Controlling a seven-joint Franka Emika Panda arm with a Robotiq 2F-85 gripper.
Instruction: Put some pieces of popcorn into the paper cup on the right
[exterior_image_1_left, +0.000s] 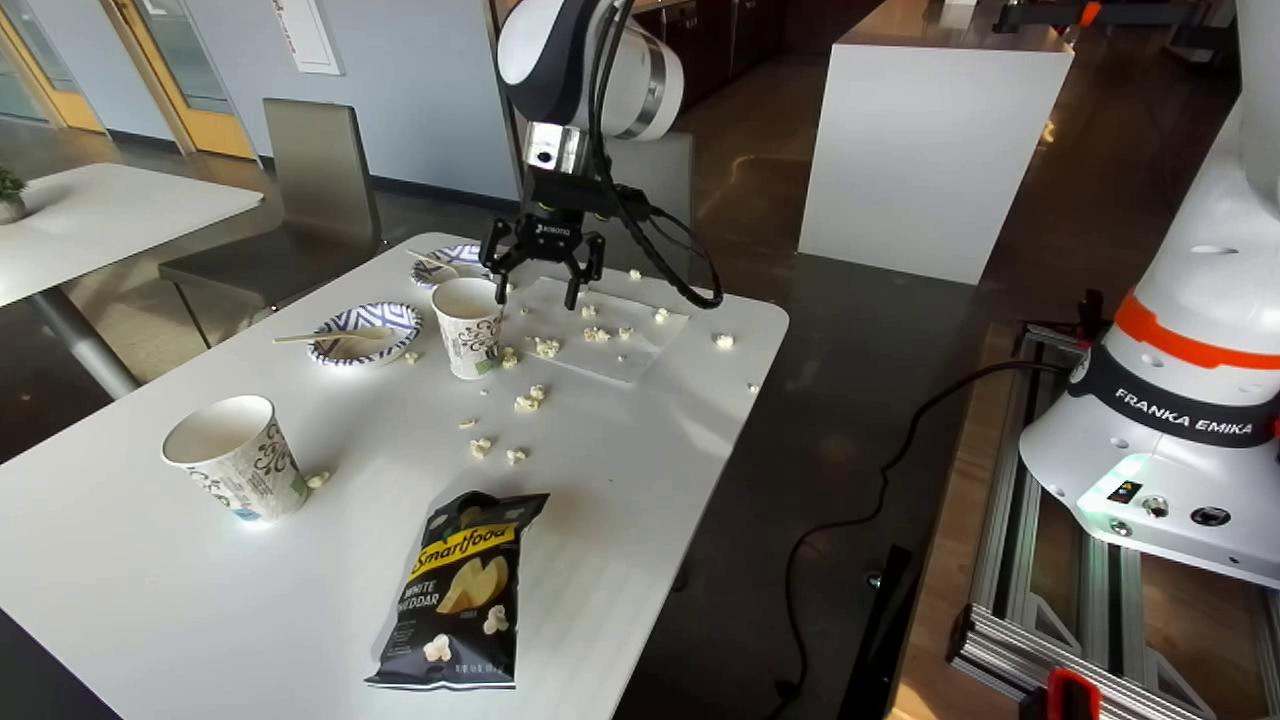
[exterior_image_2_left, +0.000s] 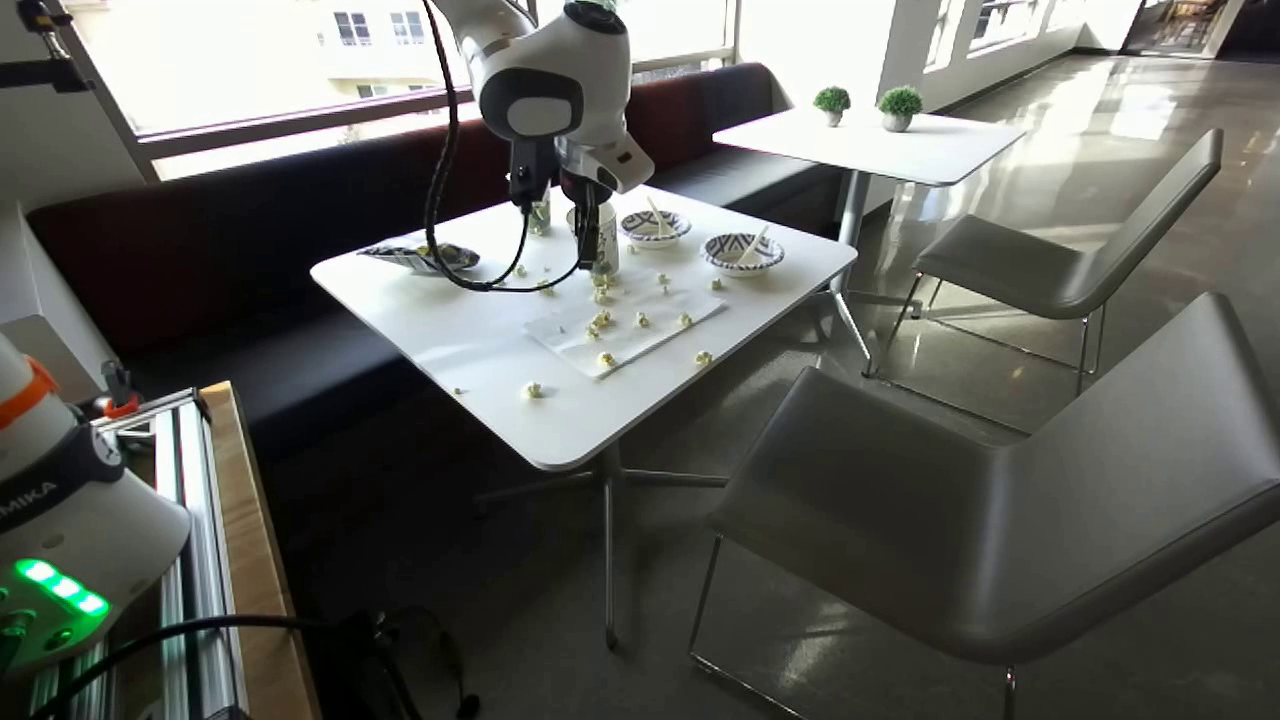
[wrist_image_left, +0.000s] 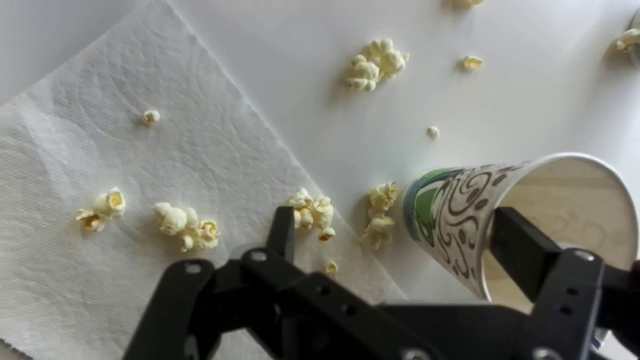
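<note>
Popcorn pieces lie scattered on the white table and a paper napkin; one clump (exterior_image_1_left: 530, 398) shows in an exterior view. In the wrist view a clump (wrist_image_left: 315, 212) lies on the napkin by one fingertip, and another (wrist_image_left: 379, 215) lies between the fingers beside a cup. This swirl-patterned paper cup (exterior_image_1_left: 467, 335) stands upright next to my gripper (exterior_image_1_left: 537, 298); it also shows in the wrist view (wrist_image_left: 460, 210). A similar paper cup (exterior_image_1_left: 245, 465) stands farther off. My gripper is open with nothing between its fingers; one finger overlaps the near cup's mouth. I cannot tell if it touches.
A black-and-yellow snack bag (exterior_image_1_left: 460, 600) lies near a table edge. Two patterned bowls with spoons, one nearer (exterior_image_1_left: 390, 318) and one farther (exterior_image_1_left: 425, 272), stand beyond the near cup. The napkin (exterior_image_1_left: 625, 370) lies under my gripper. Chairs (exterior_image_2_left: 900, 480) stand beside the table (exterior_image_2_left: 420, 320).
</note>
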